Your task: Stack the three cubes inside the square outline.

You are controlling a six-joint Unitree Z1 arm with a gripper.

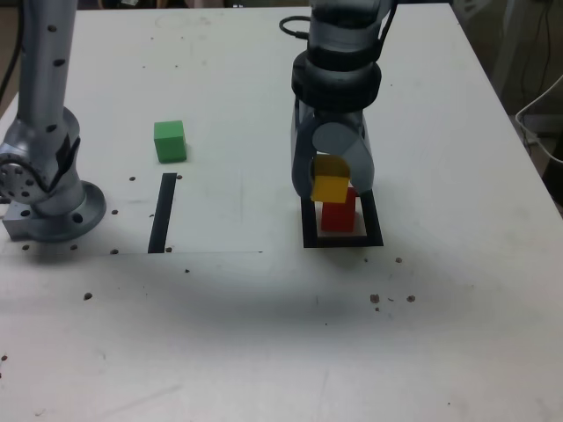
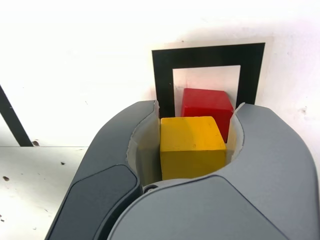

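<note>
The yellow cube (image 1: 331, 188) is pinched between the jaws of the gripper (image 2: 192, 131) just above the red cube (image 1: 338, 214), which is seated inside the square outline (image 1: 342, 239), while the green cube (image 1: 169, 141) is left well apart toward the exterior view's left, near the black strip (image 1: 162, 214).

A white surface (image 1: 440, 334) is carrying everything. A green cube (image 1: 170, 141) is sitting toward the exterior view's left, with a straight black strip (image 1: 163, 213) lying just nearer. The black square outline (image 1: 342, 224) is lying right of centre, a red cube (image 1: 339, 212) resting inside it. The arm's grey base (image 1: 53, 211) is standing at the far left.
</note>
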